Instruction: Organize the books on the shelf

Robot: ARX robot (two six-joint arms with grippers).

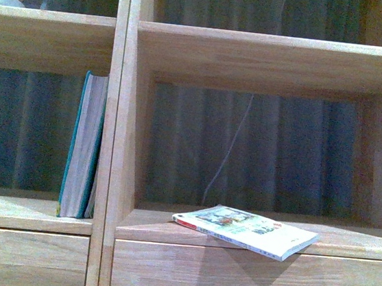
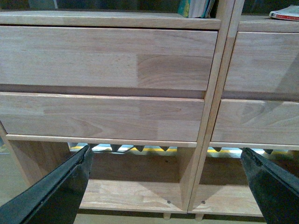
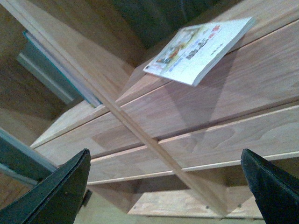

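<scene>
Thin, flat paperback (image 1: 246,231) on smooth light-wood shelf (image 1: 269,59)

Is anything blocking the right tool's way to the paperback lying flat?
Nothing visible does. The open right tool faces the paperback, which lies flat with a corner overhanging the shelf edge. No other object sits in front of it.

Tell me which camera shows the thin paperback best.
Right wrist view: the paperback shows large, its whole cover facing the camera. The front view shows it whole but foreshortened, overhanging the shelf; the left wrist view catches only one corner.
</scene>
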